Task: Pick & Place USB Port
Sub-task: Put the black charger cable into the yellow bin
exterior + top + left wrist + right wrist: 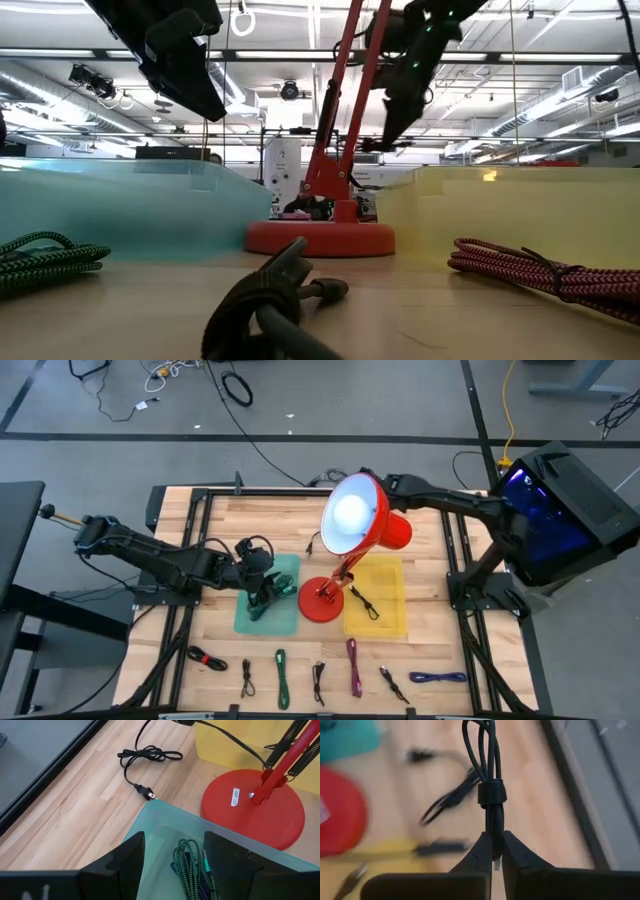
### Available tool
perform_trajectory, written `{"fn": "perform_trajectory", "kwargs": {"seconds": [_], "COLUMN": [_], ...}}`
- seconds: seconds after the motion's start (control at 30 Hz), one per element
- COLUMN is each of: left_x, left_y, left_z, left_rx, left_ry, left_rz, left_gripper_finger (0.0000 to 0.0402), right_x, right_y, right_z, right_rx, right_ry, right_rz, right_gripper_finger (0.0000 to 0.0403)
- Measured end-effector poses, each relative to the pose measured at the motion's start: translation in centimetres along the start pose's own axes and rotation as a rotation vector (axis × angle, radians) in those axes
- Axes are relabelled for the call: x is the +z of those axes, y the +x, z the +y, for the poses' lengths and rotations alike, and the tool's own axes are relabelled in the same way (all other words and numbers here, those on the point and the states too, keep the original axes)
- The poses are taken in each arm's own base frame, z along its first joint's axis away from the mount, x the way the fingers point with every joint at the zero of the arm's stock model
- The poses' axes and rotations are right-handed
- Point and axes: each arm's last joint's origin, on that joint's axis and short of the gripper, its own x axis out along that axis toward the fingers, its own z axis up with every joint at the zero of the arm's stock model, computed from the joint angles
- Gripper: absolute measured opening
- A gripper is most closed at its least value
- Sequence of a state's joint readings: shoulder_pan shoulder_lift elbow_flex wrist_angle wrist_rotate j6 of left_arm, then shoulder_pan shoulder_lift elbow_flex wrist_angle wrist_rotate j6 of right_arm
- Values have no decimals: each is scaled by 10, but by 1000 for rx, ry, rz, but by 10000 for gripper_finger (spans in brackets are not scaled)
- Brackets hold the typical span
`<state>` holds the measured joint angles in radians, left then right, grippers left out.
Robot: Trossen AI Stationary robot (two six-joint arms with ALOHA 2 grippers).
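Note:
My right gripper (492, 851) is shut on a black coiled cable (490, 760) tied with a dark band (492, 794). In the high view the red lamp's shade (352, 512) hides this gripper; in the low view it hangs high (392, 125) over the yellow tray (520, 210). My left gripper (175, 845) stands open above the teal tray (285, 622), its fingers on either side of a green braided cable (190, 862) that lies in the tray. Another black cable (363, 601) lies in the yellow tray (385, 622). My right gripper pinches the black cable's bundled strands (493, 827) just short of the band, between its two fingertips (515, 855). The fingers slant steeply down and run along the bundle. The bundle reaches out past the fingertips, lifted clear of the table.
The red lamp's base (322, 603) stands between the two trays, and its arm and shade rise over the table's middle. Its black power cord (150, 756) lies on the wood beyond the teal tray. Several coiled cables lie in a row near the front edge, among them a green cable (281, 678) and a magenta cable (354, 666).

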<state>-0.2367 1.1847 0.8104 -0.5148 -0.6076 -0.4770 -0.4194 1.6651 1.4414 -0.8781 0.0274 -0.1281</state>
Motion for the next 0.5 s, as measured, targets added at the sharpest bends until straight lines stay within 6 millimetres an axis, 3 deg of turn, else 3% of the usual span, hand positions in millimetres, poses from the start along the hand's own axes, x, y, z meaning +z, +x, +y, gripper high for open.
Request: {"fn": "perform_trajectory", "kwargs": {"seconds": [0.33,0.5], "left_x": [0,0], "left_y": [0,0], "left_z": [0,0], "left_rx": [3,2], "left_ry": [0,-7], "left_rz": [1,1], "left_gripper_finger": [211,211], "right_x": [-31,-48], "right_y": [-58,-75], "right_z": [67,111], "right_rx": [81,71], "right_ry": [20,24], "right_rz": [128,174], "right_gripper_finger": [10,10]}}
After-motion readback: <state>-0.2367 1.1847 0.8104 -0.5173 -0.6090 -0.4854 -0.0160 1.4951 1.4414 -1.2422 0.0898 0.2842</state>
